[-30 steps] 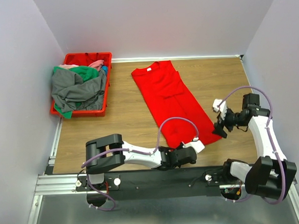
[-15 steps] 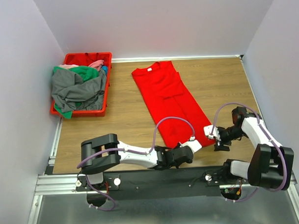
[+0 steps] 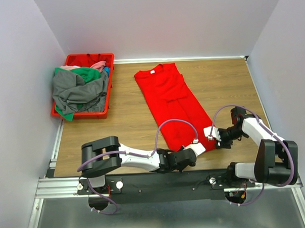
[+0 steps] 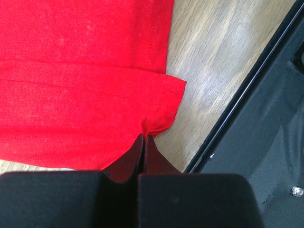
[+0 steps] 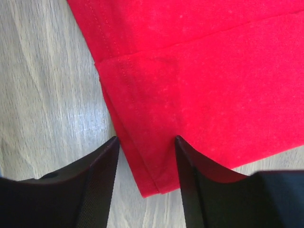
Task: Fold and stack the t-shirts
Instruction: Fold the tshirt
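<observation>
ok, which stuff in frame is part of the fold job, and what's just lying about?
Job: red t-shirt, left hand pinching its hem, right hand open over its corner, heaped shirts.
Not job: red crate holding them, table.

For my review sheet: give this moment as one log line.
stage: mid-fold, red t-shirt flat on table | left gripper: shut on near hem corner | right gripper: open, astride other hem corner

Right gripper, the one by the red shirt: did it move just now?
Yes. The right gripper moved left and down in the top view, away from the right wall. Its open fingers now straddle the red t-shirt at its near corner.
</observation>
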Robot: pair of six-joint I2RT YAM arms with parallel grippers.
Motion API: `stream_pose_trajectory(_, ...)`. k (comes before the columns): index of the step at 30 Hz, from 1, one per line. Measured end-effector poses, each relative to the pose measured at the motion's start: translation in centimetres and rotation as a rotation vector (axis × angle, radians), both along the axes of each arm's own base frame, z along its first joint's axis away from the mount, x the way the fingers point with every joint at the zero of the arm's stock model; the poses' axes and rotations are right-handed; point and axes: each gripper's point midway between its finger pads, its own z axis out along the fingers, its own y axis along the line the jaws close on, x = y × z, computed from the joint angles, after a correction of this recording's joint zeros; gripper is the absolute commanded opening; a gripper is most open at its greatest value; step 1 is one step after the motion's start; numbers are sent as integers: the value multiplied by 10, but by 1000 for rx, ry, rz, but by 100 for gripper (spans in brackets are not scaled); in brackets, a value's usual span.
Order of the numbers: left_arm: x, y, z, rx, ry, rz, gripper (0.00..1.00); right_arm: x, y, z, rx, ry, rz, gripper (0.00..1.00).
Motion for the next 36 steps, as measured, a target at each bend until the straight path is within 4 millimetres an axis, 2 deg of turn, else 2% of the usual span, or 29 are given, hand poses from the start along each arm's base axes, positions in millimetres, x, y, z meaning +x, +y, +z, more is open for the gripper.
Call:
stream_pose_trajectory(3, 0, 1, 0, -4, 2, 2, 0, 1, 2, 0, 0, 1, -3, 32)
stream_pose_trajectory(8, 2, 5, 0, -19, 4, 12, 0, 4, 3, -1, -1, -6, -10, 12)
stream_pose_trajectory(9, 2, 6, 1, -22, 7, 13, 0, 5, 3, -1, -1, -8, -11, 5)
stream_pose_trajectory(11, 3, 9, 2, -32, 14, 16, 0, 6, 3, 0, -1, -12, -14, 0)
stream_pose_trajectory(17, 20, 15, 12, -91, 35, 43, 0, 11, 6, 9, 10, -11, -30, 0)
stream_pose_trajectory(22, 49, 20, 28, -151, 37, 87, 0, 44, 17, 40, 47, -49, -65, 1)
stream_pose_trajectory(29, 107, 37, 58, -230, 1, 171, 0, 88, 48, 71, 96, -28, -142, 1)
stream_pose_trajectory(33, 153, 53, 75, -256, -36, 238, 0, 134, 65, 88, 119, -42, -209, 1)
stream_pose_trajectory(36, 187, 63, 89, -277, -71, 280, 0, 174, 74, 91, 135, -38, -277, 0)
